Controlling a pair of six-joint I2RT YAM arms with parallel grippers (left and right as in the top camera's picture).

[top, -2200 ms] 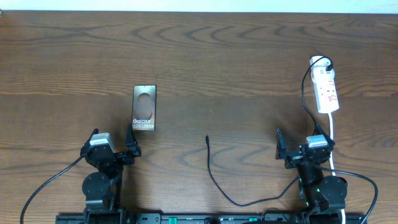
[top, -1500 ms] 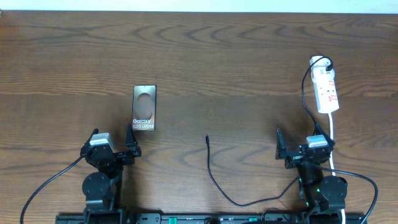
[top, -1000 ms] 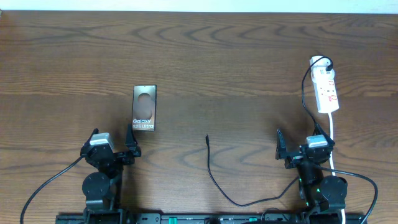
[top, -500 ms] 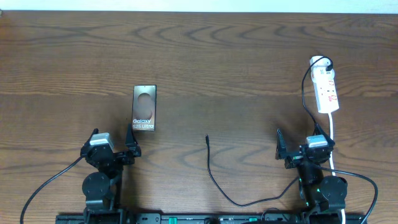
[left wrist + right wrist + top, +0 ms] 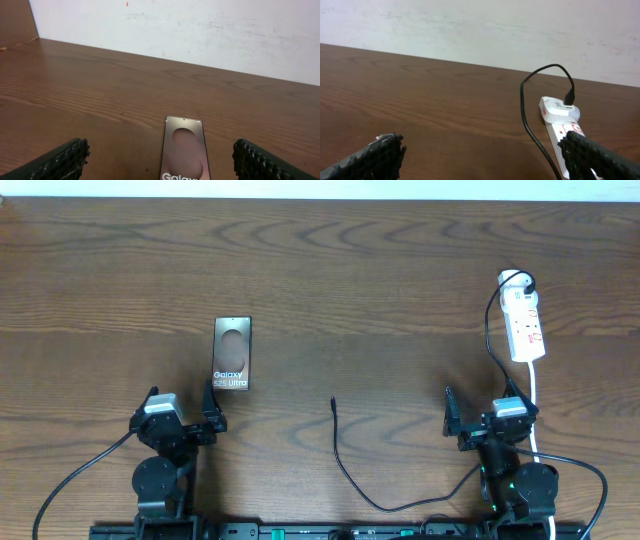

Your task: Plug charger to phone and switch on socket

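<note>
- While both arms rest at the near edge of the tabletop (image 5: 380, 280), the left claw (image 5: 182, 398) stands spread wide and grips nothing. Its ribbed black pads (image 5: 62, 159) fill the lower corners of the left wrist view.
- Phone (image 5: 232, 353): lies flat on the wood just ahead of the left claw, toward its right-finger side. The white "Galaxy" lettering is at the end nearest the claw, and no finger touches the slab.
- Right claw (image 5: 481, 398): likewise spread wide and empty.
- Socket (image 5: 525, 325): lies ahead of the right claw, toward its right-finger side and apart from it. A black connector (image 5: 524, 280) sits in the white block at its far end. Its thick white cord (image 5: 537, 395) runs back past the claw's right finger.
- Charger (image 5: 345, 470): a thin black cable lying loose on the tabletop between the two claws. Its plug tip (image 5: 333, 401) lies about midway between them, pointing away, well apart from the phone and from either claw.
</note>
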